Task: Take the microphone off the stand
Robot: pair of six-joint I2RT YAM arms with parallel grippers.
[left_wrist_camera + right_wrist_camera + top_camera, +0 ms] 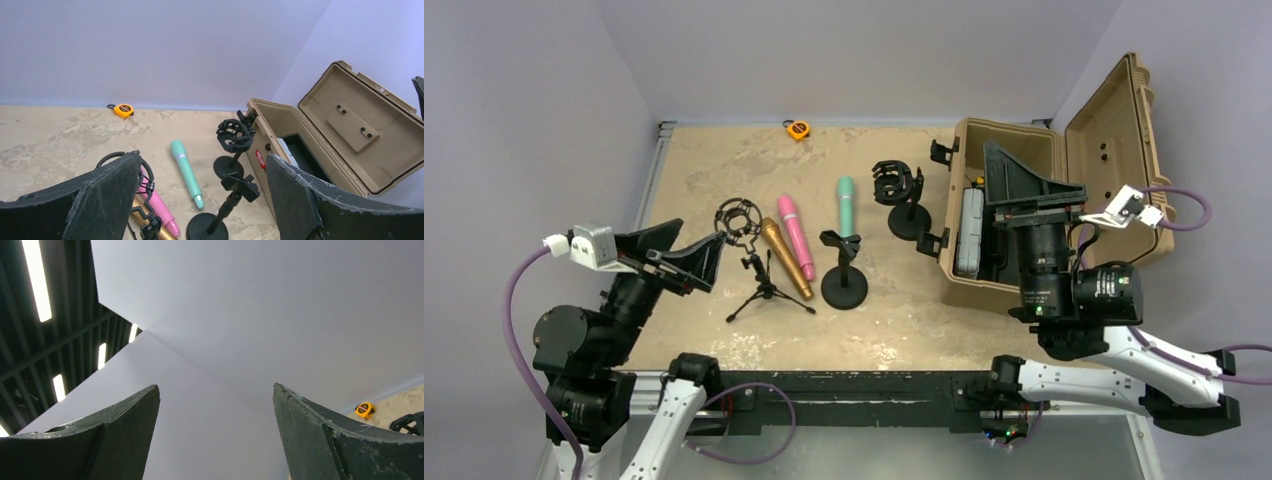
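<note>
Three microphones lie on the table: gold point(786, 258), pink point(795, 236) and teal point(847, 207). A tripod stand with a ring shock mount point(742, 222) stands at the gold one's upper end; whether it touches I cannot tell. A round-base stand with a clip point(844, 272) is by the teal microphone's point(186, 172) lower end, its clip point(241, 185) empty. A second round-base stand with a shock mount point(902, 195) is empty. My left gripper point(702, 231) is open and empty, left of the tripod stand. My right gripper point(1034, 170) is open and empty over the case, pointing at the wall.
An open tan case point(1064, 140) stands at the right, its lid raised, with dark foam and a grey item inside. A yellow tape measure point(797, 129) lies at the table's far edge. The sandy table top point(714, 160) ends at grey walls behind and on both sides.
</note>
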